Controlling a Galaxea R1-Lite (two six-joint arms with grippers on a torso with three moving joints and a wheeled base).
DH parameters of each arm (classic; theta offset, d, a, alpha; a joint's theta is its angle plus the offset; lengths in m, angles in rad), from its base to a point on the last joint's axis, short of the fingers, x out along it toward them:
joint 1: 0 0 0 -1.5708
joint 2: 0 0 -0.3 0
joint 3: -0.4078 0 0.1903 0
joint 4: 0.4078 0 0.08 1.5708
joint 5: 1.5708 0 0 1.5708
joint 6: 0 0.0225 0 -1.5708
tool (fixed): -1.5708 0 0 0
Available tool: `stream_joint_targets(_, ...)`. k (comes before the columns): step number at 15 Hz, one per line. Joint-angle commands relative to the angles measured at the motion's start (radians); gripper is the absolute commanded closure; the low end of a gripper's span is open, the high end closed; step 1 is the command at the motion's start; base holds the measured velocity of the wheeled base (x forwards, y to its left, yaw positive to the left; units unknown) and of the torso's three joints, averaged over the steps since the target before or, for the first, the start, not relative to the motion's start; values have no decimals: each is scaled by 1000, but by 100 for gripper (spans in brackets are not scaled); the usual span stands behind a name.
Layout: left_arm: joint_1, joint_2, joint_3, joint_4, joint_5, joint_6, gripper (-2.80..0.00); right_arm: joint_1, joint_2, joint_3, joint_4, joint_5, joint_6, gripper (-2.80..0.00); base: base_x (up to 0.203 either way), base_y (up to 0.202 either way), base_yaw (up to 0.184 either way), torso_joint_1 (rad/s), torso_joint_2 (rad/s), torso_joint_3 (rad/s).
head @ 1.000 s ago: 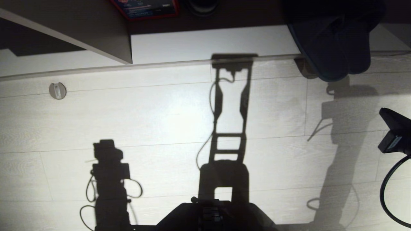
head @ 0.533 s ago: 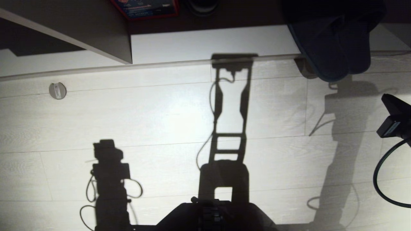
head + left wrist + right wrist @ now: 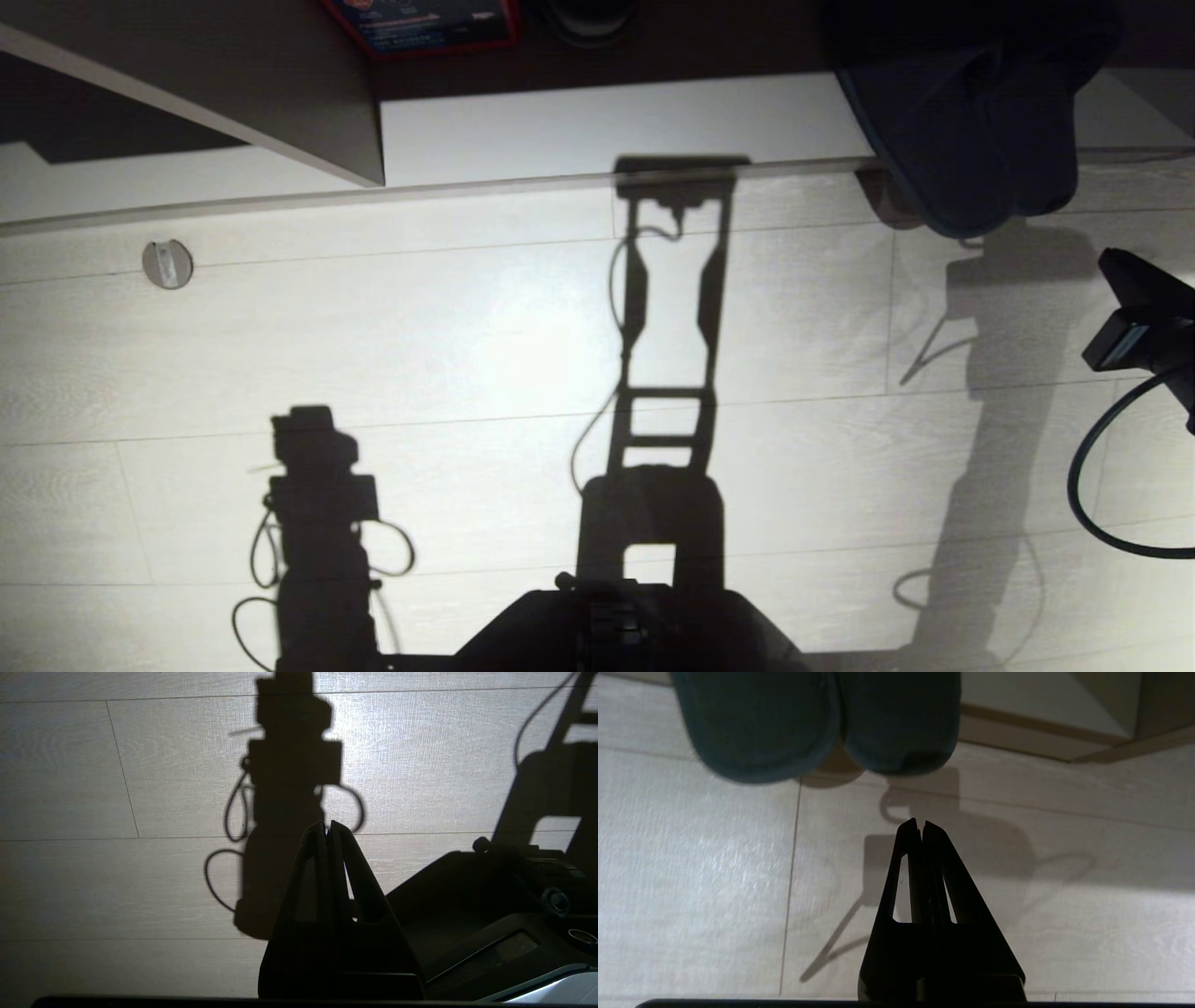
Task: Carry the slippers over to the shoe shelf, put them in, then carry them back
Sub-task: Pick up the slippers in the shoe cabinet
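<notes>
My head camera looks almost straight down from high up at the pale floor (image 3: 467,355) and the front edge of the shoe shelf (image 3: 607,121). My left wrist camera sits close behind the left pincer (image 3: 325,828), low over the same floor. My right wrist camera looks past the right pincer (image 3: 920,826) at the slippers (image 3: 784,723), which the head camera sees too.
</notes>
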State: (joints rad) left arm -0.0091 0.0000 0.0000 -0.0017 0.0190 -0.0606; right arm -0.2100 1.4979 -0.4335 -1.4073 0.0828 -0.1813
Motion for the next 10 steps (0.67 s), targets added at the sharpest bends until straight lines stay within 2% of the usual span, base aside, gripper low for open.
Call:
stream_joint_targets(1,0,0,0,0,-1,-1,0,0,18,-19,-11,2,-1,0,0,0,0,0,0,0)
stream_joint_targets(10,0,0,0,0,1,-1,0,3,41,-131,-18,28,25,0,0,0,0,0,0,0)
